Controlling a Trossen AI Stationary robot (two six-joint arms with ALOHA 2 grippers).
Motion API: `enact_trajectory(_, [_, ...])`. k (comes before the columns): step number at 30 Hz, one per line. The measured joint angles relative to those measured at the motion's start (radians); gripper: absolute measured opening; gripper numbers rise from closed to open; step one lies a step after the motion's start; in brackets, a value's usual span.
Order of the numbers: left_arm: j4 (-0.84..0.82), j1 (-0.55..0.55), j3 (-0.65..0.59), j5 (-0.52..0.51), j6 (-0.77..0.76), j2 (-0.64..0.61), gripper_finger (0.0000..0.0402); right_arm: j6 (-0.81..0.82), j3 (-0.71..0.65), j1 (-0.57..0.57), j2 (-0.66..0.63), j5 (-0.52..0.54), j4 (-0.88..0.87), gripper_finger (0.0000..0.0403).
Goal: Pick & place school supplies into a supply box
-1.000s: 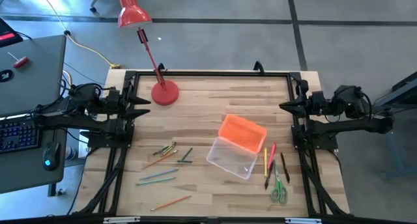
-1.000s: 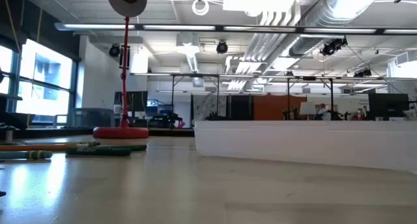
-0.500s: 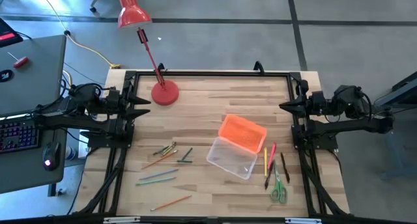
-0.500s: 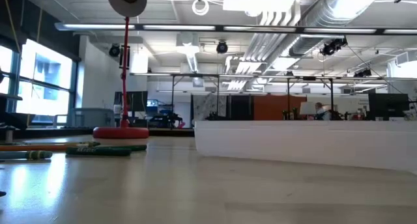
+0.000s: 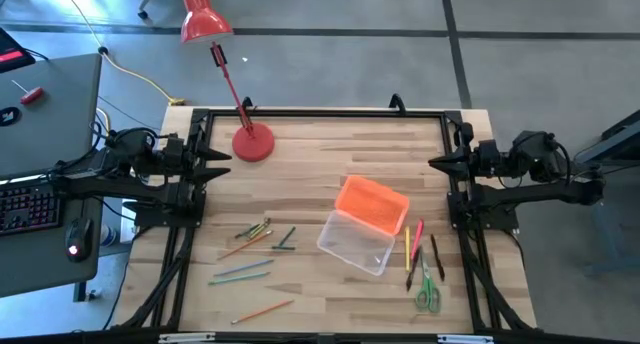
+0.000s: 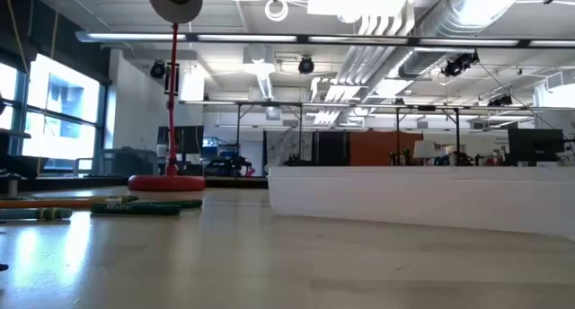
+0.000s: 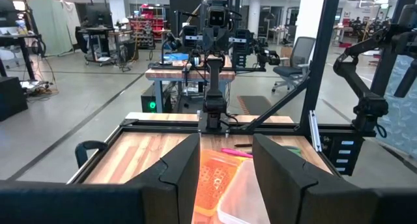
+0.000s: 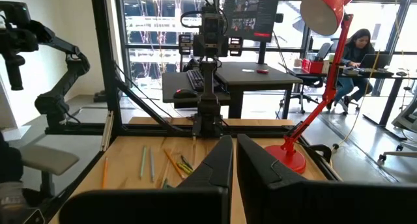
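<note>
The left hand [image 5: 222, 158] is parked at the left edge of the surface [image 5: 320, 154], fingers spread and empty. The right hand [image 5: 436, 163] is parked at the right edge, closed on nothing. The supply box [image 5: 362, 225] and the pencils [image 5: 255, 254] are seen lower centre, well apart from both.

Box [image 5: 356, 242] right of centre on the desk [image 5: 320, 154], lid [image 5: 372, 204] leaning on its far end, pens [image 5: 412, 246] and scissors [image 5: 427, 290] just right of it, pencils [image 5: 252, 254] scattered well left, lamp [image 5: 252, 143] at far left corner.
</note>
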Motion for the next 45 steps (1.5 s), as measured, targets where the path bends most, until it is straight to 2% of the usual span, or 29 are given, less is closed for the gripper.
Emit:
enact_trajectory(23, [-0.019,0.0,0.0,0.0,-0.001,-0.002,0.0172,0.0,0.0,0.0,0.0,0.0,0.0,0.0])
enact_trajectory(25, [-0.032,0.0,0.0,0.006,-0.044,-0.002,0.0172,0.001,0.0,0.0,0.0,0.0,0.0,0.0])
enact_trajectory(31, [-0.025,0.0,0.0,0.024,-0.299,-0.004,0.0172,-0.028,0.0,0.0,-0.006,0.0,0.006,0.0])
enact_trajectory(35, [-0.025,0.0,0.0,0.028,-0.325,-0.004,0.0172,-0.043,0.0,0.0,-0.006,0.0,0.006,0.0])
enact_trajectory(38, [-0.017,0.0,0.0,0.029,-0.418,-0.004,0.0172,-0.05,0.0,0.0,-0.006,0.0,0.01,0.0])
enact_trajectory(41, [0.004,0.0,0.0,0.019,-0.483,-0.004,0.0172,-0.128,0.0,0.0,-0.006,0.0,0.049,0.0])
enact_trajectory(45, [0.008,0.0,0.0,-0.038,-0.448,-0.004,0.0172,-0.15,0.0,0.0,-0.006,0.0,0.074,0.0])
